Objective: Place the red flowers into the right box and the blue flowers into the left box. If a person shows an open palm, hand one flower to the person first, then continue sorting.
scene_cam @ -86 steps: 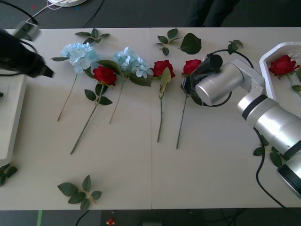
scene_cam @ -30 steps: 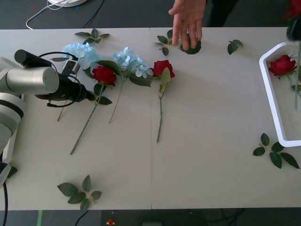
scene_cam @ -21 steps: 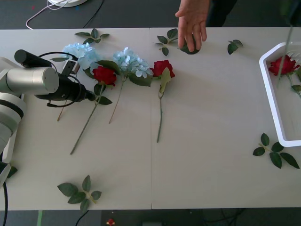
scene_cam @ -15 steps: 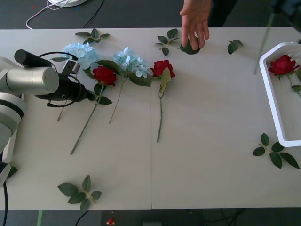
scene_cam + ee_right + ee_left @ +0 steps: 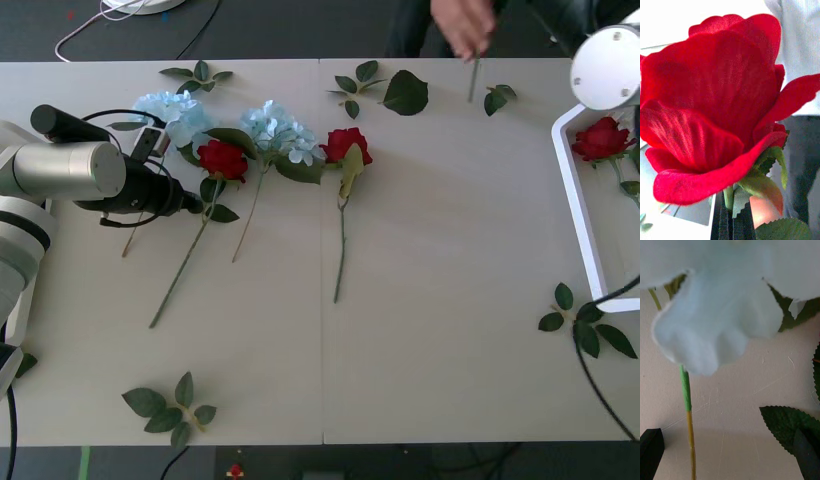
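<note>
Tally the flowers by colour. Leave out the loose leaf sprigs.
Red roses: 4, one of them held in the right gripper
Blue hydrangeas: 2
Total: 6

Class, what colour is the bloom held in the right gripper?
Deep red bloom, clearest in the right wrist view.

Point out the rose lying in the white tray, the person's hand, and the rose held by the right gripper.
Rose in white tray (image 5: 601, 138), front view, on its bloom.
Person's hand (image 5: 464, 27), front view, on the fingers.
Held rose (image 5: 711, 108), right wrist view, on the petals.
</note>
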Tool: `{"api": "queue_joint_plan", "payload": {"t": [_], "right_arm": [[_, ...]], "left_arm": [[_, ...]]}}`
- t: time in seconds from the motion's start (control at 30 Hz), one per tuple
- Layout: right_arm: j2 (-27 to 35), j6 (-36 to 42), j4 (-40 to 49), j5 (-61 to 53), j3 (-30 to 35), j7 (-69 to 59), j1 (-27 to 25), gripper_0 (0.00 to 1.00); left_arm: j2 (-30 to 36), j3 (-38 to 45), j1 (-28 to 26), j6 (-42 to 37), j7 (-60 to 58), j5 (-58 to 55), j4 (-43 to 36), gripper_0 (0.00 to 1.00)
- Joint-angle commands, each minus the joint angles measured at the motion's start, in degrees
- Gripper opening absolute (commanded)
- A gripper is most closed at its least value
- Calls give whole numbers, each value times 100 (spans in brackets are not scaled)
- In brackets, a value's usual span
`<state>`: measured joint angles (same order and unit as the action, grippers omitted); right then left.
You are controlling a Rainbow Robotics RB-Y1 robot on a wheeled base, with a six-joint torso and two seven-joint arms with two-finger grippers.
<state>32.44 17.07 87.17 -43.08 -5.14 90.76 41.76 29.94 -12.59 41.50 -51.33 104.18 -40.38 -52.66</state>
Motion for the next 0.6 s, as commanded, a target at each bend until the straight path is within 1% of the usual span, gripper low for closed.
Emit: {"api": "queue_joint_plan", "payload": {"t": [0.03, 0.37, 0.4, 0.43, 0.47, 0.6], "right_arm": [[-177, -240, 248, 63, 22, 442, 306, 0], [-194, -345, 248, 28, -66, 398, 289, 0], [-203, -354, 248, 19, -66, 381, 280, 16], [-212, -354, 248, 10, -66, 372, 271, 68], [-203, -354, 248, 1, -66, 354, 262, 100], [-203, -424, 248, -7, -83, 328, 201, 100]], "left_arm": [[-32, -41, 262, 70, 137, 30, -17, 100], [-32, -41, 262, 70, 137, 30, -17, 100], [-32, -41, 262, 70, 137, 30, -17, 100], [-32, -41, 262, 70, 137, 30, -17, 100], [-32, -41, 262, 70, 137, 30, -17, 100], [-32, -41, 262, 70, 137, 30, -17, 100]]}}
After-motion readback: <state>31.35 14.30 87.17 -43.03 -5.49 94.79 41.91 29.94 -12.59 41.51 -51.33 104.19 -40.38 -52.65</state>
